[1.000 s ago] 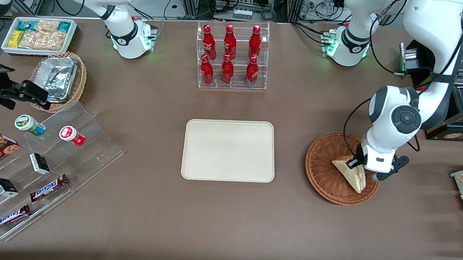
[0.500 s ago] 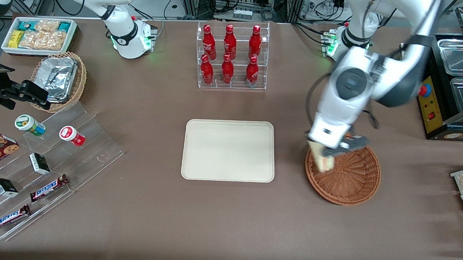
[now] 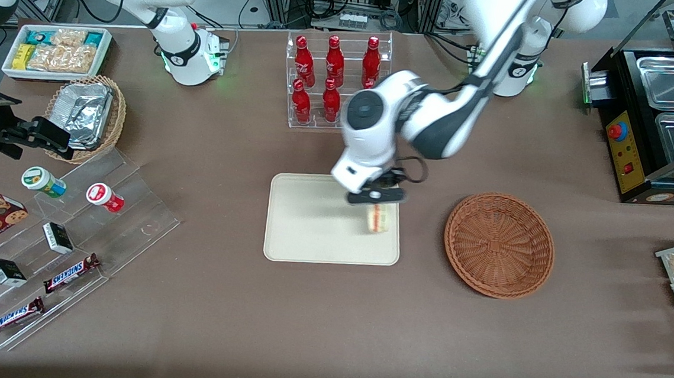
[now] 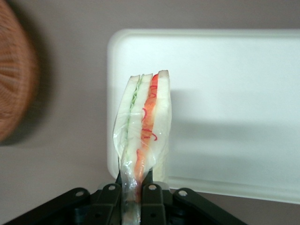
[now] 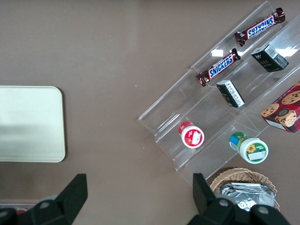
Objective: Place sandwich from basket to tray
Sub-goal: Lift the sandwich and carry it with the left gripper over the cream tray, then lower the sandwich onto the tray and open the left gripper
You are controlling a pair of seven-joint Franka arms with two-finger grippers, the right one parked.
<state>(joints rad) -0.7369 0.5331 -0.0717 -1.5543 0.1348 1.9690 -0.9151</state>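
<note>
At the parked arm's end of the bench [image 3: 197,321] stood a clear stepped rack [image 3: 72,241] with Snickers bars [image 3: 70,273] and small tubs. Mid-bench lay the tray [image 3: 310,228], nearer the front camera than the rack of red bottles [image 3: 335,82]. The end effector [image 3: 375,196] hung over the tray's edge on the working arm's side, its fingers [image 4: 152,194] closed tight on the sandwich [image 3: 377,218], which was held on edge above the tray with its red and green filling showing at the cut face. Toward the working arm's end sat the basket [image 3: 499,245], holding nothing, apart from the tray.
</note>
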